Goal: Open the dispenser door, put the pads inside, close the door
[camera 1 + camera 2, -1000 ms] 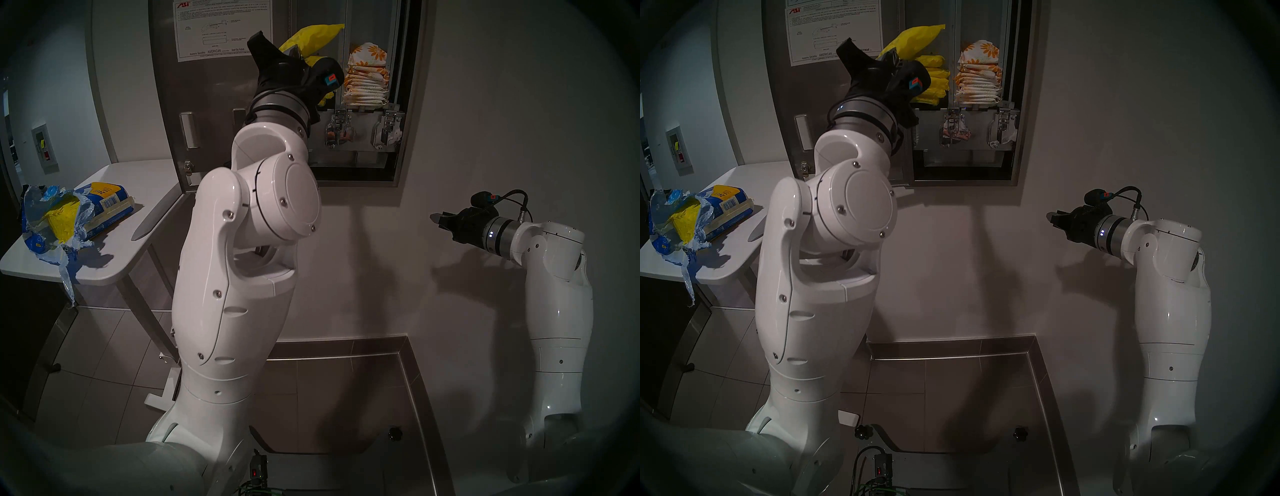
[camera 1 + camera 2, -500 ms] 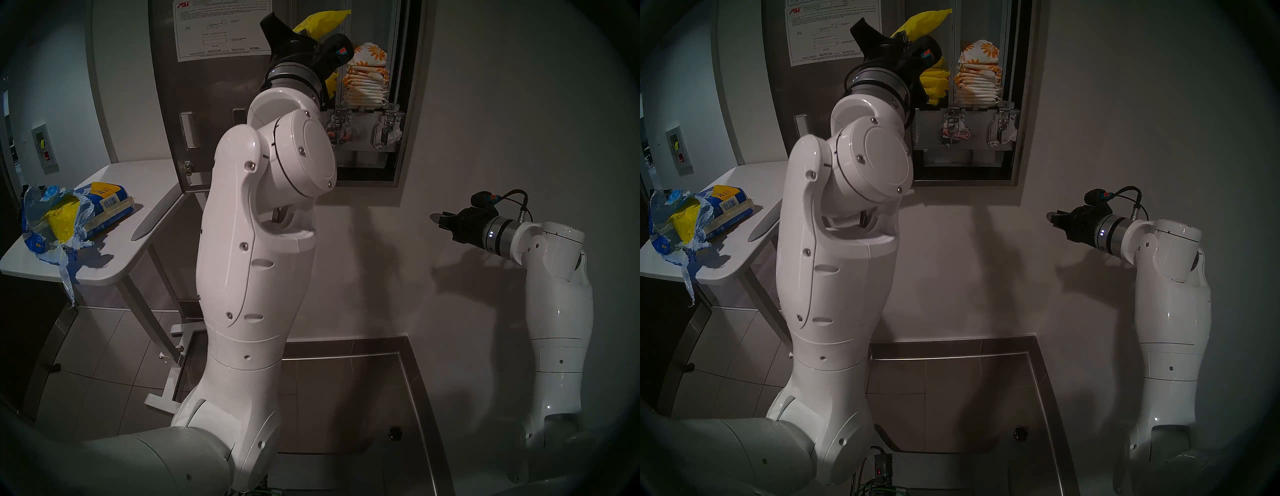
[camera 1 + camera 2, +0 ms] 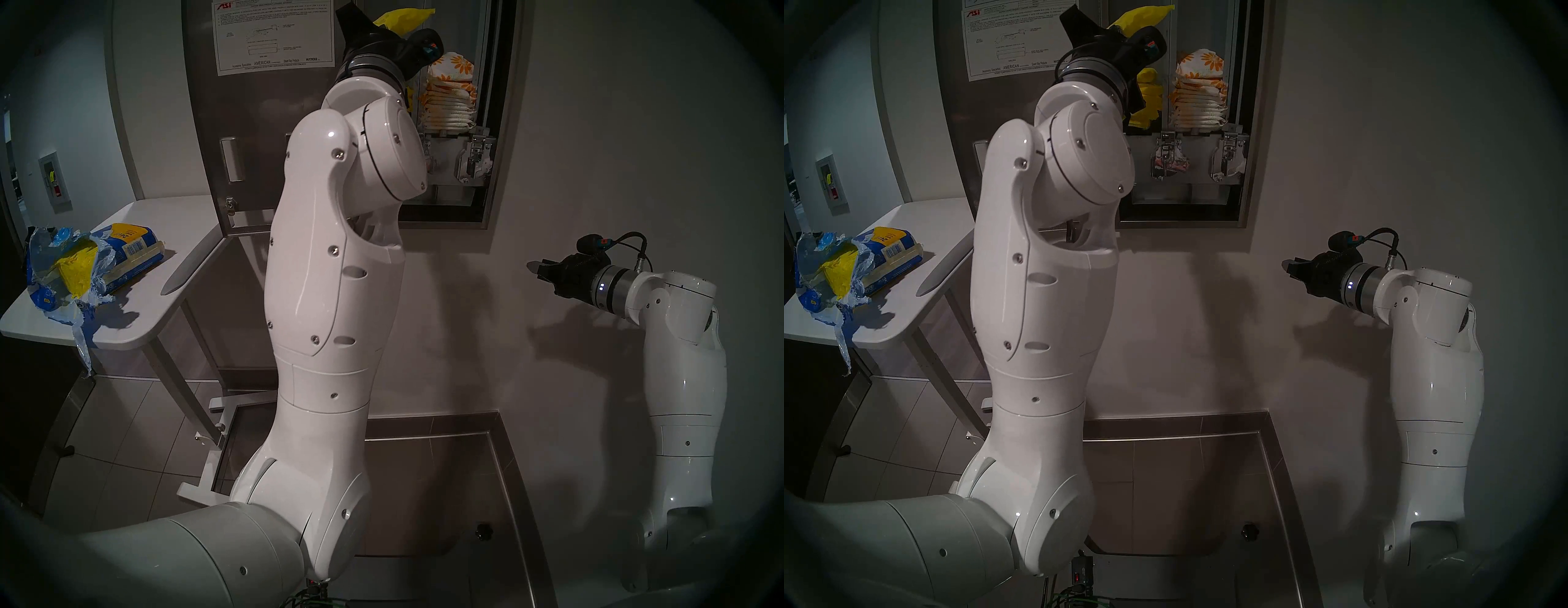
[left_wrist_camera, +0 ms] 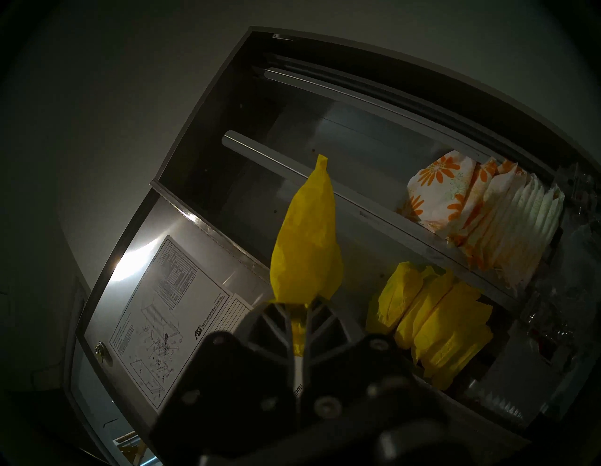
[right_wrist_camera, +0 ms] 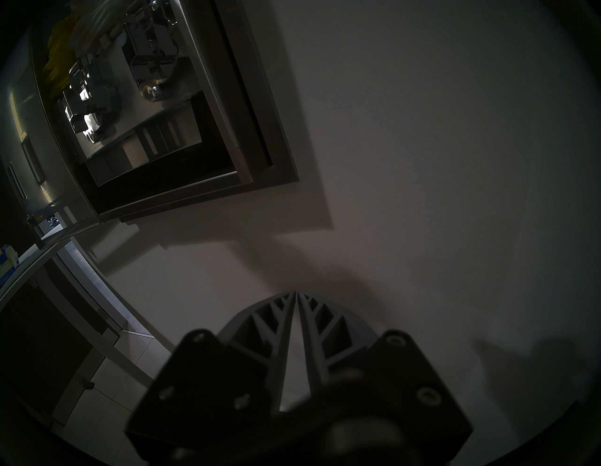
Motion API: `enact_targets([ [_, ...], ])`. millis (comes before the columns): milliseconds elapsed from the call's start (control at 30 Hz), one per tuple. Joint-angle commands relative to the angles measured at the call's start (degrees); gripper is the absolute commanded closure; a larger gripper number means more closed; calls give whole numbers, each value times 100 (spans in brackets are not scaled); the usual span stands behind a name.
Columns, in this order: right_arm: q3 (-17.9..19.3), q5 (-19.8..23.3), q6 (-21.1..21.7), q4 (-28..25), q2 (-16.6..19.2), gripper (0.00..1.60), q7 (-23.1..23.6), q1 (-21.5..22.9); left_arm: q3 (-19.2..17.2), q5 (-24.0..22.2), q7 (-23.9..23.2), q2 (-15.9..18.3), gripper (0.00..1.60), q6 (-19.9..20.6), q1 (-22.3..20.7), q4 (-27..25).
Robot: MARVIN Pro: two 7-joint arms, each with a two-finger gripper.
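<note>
Head camera, left eye: the left arm reaches up into an open wall dispenser. The dispenser door [image 3: 259, 127] is swung wide to the left, its white instruction sheet [image 3: 271, 38] facing out. The left claw [image 3: 384, 26] is mostly hidden behind the wrist; a yellow pad [image 3: 405, 19] juts up and to the right past it, high in the cabinet. White packets with orange flowers [image 3: 449, 95] are stacked in the right column. On the desk [image 3: 169, 220] at far left lies a torn blue-and-yellow pack [image 3: 85, 267]. The right claw [image 3: 541, 269] hangs well apart from the dispenser, by the bare wall.

Head camera, right eye: much the same. More yellow pads [image 3: 1149, 99] show stacked in the left column, below the held one.

Left wrist camera: the left claw [image 4: 297, 306] is clamped on 1 end of the yellow pad [image 4: 305, 234], which stands straight out beyond the fingertips, in front of the left column and above the stack of yellow pads [image 4: 432, 325]. The wrapper looks thin, crinkled and light, the packet soft. An end pinch probably lets it flop, so a hold nearer its middle would likely steer it better. It seems neither fragile nor heavy.

Right wrist camera: the right claw [image 5: 296, 294] has its fingertips together and holds nothing, pointing at the plain wall. The dispenser's lower corner is at upper left.
</note>
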Motion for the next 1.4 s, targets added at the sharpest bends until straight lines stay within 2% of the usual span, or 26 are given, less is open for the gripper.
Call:
enact_targets([
  [0,10,9,-11,-172,39,108,1,161,-15,596,108,-218,160,-76,-609,212],
  [67,9,9,-10,-174,39,108,-1,161,-61,704,61,-231,160,-55,-785,370],
  [233,9,9,-9,-175,39,108,-2,161,-131,995,91,-312,160,-68,-833,494],
  [267,9,9,-8,-176,39,108,-2,161,-134,1090,80,-273,160,-55,-918,576],
  [333,9,9,-7,-178,39,108,-4,161,-102,1569,112,-192,160,-45,-1067,861],
  [467,9,9,-7,-181,39,108,-6,162,-112,1795,120,-252,160,-13,-1139,1023],
  [500,9,9,-7,-182,39,108,-7,162,-115,1835,73,-237,160,38,-1279,1155],
  [567,9,9,-7,-182,39,108,-7,162,-115,2015,97,-334,160,35,-1195,1163],
  [633,9,9,-7,-182,39,108,-8,162,-40,2264,52,-277,160,140,-1341,1385],
  [900,9,10,-7,-186,39,108,-12,163,-61,2873,-257,-525,160,639,-1660,2048],
  [1100,9,10,-7,-187,39,108,-12,162,-115,2971,-353,-525,160,859,-1825,2388],
  [1367,8,12,-7,-183,40,108,-10,161,-38,2830,-433,-525,160,1140,-2104,2854],
])
